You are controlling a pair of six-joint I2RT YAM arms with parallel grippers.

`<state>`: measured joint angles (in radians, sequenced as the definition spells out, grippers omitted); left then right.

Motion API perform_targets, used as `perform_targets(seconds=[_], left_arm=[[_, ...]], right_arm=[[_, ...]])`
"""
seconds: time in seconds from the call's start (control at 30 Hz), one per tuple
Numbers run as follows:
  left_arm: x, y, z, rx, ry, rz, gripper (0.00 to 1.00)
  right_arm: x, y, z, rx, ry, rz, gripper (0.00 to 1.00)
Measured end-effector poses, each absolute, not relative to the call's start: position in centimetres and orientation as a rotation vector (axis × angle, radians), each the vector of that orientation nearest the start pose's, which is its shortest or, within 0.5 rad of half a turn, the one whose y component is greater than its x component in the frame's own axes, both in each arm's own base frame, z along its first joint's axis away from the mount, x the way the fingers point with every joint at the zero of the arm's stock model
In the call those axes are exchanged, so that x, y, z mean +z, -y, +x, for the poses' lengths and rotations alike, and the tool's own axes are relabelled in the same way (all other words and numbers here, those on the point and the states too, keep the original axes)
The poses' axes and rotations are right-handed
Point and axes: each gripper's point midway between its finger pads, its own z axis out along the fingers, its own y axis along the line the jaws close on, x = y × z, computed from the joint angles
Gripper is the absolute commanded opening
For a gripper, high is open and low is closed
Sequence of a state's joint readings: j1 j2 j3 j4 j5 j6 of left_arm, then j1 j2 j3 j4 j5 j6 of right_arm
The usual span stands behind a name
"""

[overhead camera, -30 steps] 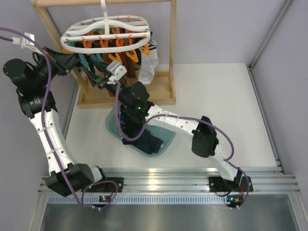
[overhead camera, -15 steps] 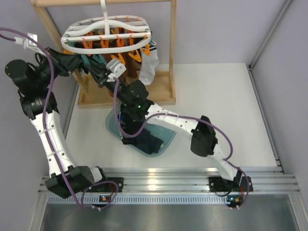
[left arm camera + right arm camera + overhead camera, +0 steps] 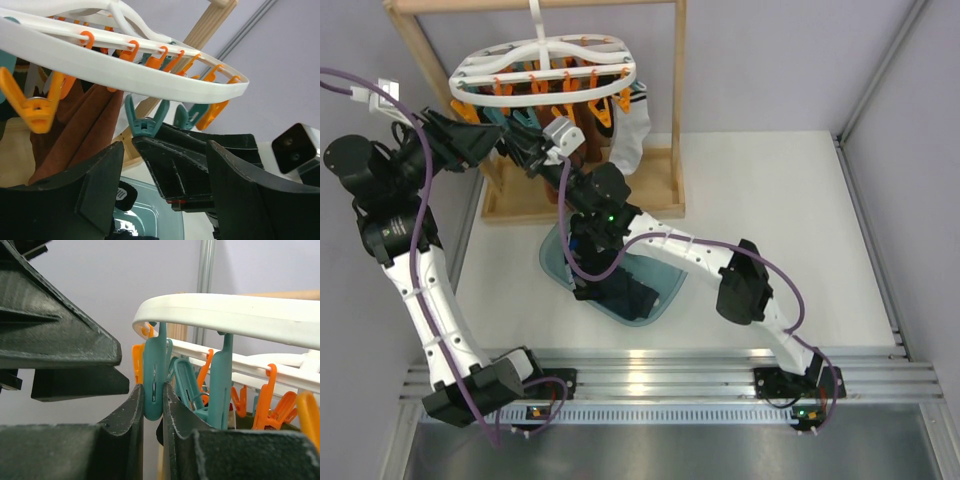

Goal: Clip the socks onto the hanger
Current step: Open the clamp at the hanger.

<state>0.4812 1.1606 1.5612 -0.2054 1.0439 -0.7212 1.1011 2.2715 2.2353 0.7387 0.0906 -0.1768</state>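
Right gripper (image 3: 153,392) pinches narrow on a smooth teal plastic clip (image 3: 154,360) under the white oval lattice hanger (image 3: 240,310), seemingly at its seven o'clock rim; left gripper (image 3: 165,150) gapes wide, empty.

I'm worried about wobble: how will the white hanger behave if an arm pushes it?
It probably swings, since the hanger hangs from the wooden rack by one hook. Likely light: open lattice. The teal clip in the right pincer looks held fast.

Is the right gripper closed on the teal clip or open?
Closed on it: in the right wrist view the right gripper presses both sides of the teal clip hanging from the hanger.
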Motion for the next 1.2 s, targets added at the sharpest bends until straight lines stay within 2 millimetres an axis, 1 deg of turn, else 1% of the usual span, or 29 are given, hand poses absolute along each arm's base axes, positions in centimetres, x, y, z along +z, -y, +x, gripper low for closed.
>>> perform_targets(seconds=[0.1,0.2,0.37,0.53,0.67,0.73,1.07,1.13,1.17,1.2], left_arm=[[51.1,3.2,29.9,-0.913,-1.517,0.034,0.69],[51.8,3.2,29.8,-0.903,-1.495,0.044,0.66],[52.4,2.4,30.9,-0.874,-1.482,0.034,0.65],[52.0,1.6,32.2,-0.851,-1.494,0.011,0.63],[51.6,1.4,32.8,-0.843,-1.509,-0.003,0.61],[51.4,1.5,32.9,-0.843,-1.513,0.001,0.58],[51.5,3.0,33.4,-0.85,-1.519,0.027,0.52],[51.6,3.2,33.5,-0.851,-1.518,0.026,0.5],[51.6,3.2,33.6,-0.851,-1.517,0.023,0.44],[51.6,3.2,33.8,-0.851,-1.516,0.018,0.42]], right_arm=[[49.5,-57.3,31.5,0.837,-0.772,-0.464,0.0],[49.4,-57.4,31.4,0.851,-0.775,-0.465,0.0],[49.4,-57.5,31.3,0.876,-0.782,-0.464,0.0],[49.3,-57.6,31.3,0.885,-0.784,-0.466,0.0],[49.3,-57.6,31.2,0.897,-0.783,-0.468,0.0],[49.3,-57.7,31.2,0.902,-0.783,-0.469,0.0],[49.5,-57.5,31.2,0.904,-0.78,-0.467,0.0],[49.8,-57.3,31.1,0.904,-0.776,-0.465,0.0],[50.0,-57.2,31.1,0.904,-0.773,-0.463,0.0],[50.1,-57.2,31.0,0.904,-0.773,-0.463,0.0]])
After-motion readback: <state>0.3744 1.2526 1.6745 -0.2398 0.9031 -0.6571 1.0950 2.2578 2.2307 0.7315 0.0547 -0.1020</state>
